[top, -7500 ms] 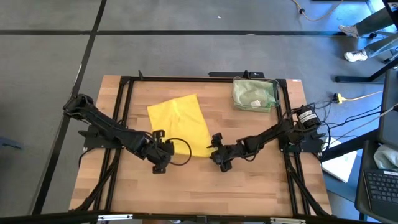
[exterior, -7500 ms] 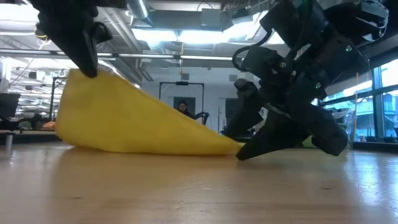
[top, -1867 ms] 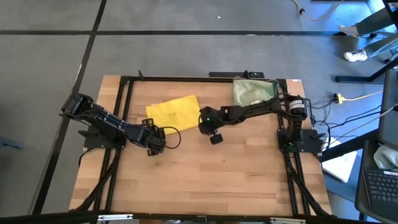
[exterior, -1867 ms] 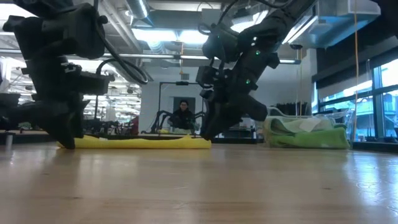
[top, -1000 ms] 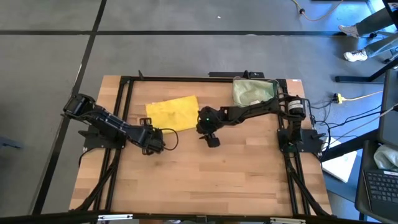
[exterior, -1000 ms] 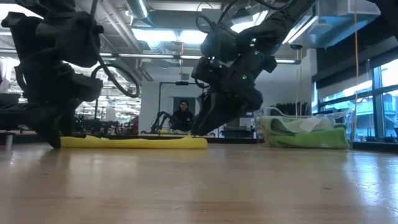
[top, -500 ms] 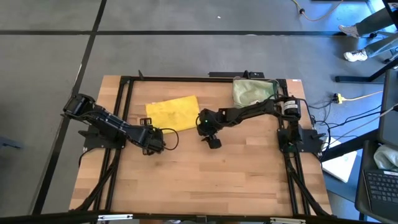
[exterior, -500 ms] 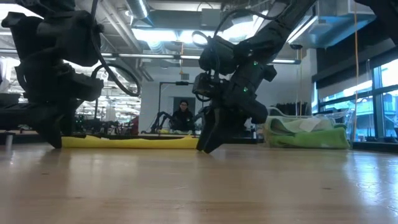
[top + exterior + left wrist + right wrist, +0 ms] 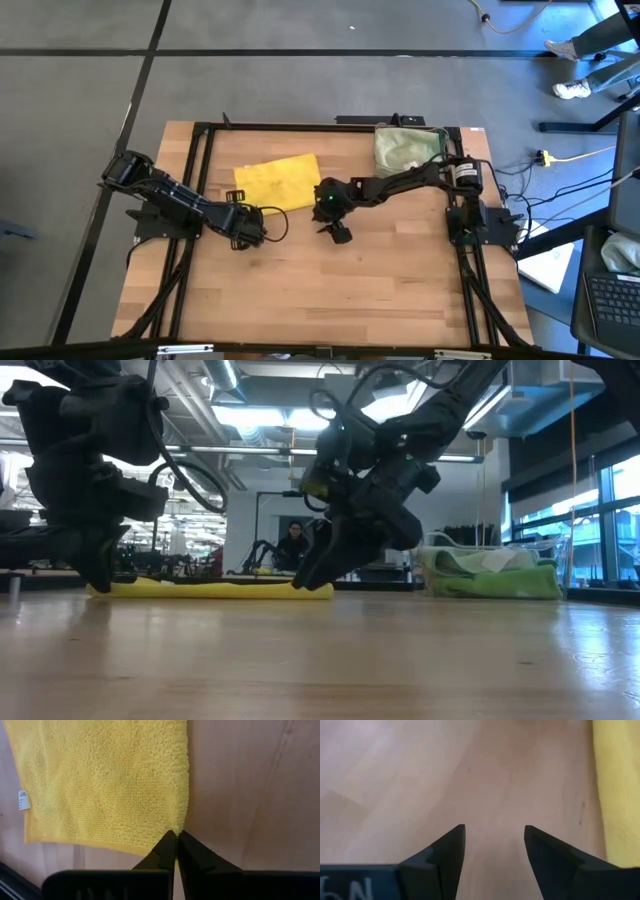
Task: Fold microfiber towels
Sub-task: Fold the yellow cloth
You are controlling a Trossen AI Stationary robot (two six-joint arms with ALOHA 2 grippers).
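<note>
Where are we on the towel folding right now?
Done: the yellow towel lies flat on the table, folded at least once. In hand: the left gripper is shut at its corner, apparently pinching the edge; the right gripper is open over bare wood beside it. Left: the green towels in the clear bin look untouched.

Overhead, table-level, two wrist close-ups

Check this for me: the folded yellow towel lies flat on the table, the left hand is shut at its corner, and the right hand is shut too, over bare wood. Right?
Not quite. The right hand is open, as the right wrist view shows, with bare wood between its fingers. The rest holds: the yellow towel lies flat, and the left hand is shut at its corner.
</note>
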